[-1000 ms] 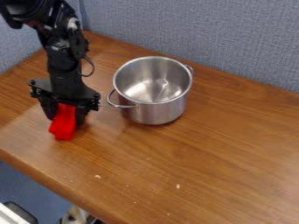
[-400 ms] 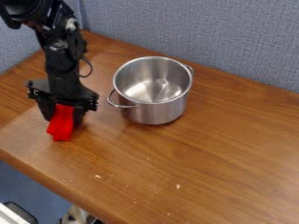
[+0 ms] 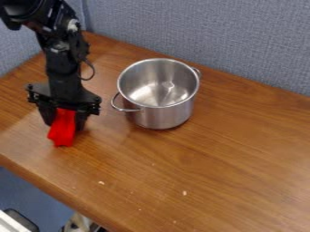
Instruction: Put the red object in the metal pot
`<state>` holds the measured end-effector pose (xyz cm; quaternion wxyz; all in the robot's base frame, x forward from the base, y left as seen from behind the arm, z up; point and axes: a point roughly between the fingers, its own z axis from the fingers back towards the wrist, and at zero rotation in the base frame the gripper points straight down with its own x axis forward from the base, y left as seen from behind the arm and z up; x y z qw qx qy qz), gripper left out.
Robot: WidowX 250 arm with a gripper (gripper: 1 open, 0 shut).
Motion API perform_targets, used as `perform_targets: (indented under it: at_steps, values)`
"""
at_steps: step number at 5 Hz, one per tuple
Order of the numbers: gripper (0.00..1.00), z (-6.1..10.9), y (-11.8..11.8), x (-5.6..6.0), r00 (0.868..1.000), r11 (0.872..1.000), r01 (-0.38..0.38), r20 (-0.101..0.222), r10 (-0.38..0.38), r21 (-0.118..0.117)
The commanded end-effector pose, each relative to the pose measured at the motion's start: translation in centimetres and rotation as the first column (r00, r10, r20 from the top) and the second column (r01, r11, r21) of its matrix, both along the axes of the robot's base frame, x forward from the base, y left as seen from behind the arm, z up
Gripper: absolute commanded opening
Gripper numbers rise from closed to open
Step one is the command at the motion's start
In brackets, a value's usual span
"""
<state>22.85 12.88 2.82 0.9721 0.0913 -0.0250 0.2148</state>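
Wooden tabletop (image 3: 212,168), blue wall behind. Near its left edge, the red block (image 3: 62,129) was gripped by the black pincer (image 3: 65,111); grasping seemed done, lifting next. Farther, toward the back edge, sat the metal pot (image 3: 159,93).

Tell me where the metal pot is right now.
In the camera view, the metal pot stands on the wooden table just right of the gripper and the red object, near the gray wall behind.
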Motion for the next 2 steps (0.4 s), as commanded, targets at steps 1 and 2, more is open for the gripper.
perform_targets:
  at_steps: [1,2]
  values:
    - [0.0,0.49,0.62,-0.48,1.0,1.0,-0.026,0.008,0.025,0.013]
    - [0.0,0.47,0.63,-0.6,0.999,0.999,-0.034,0.005,0.034,0.013]
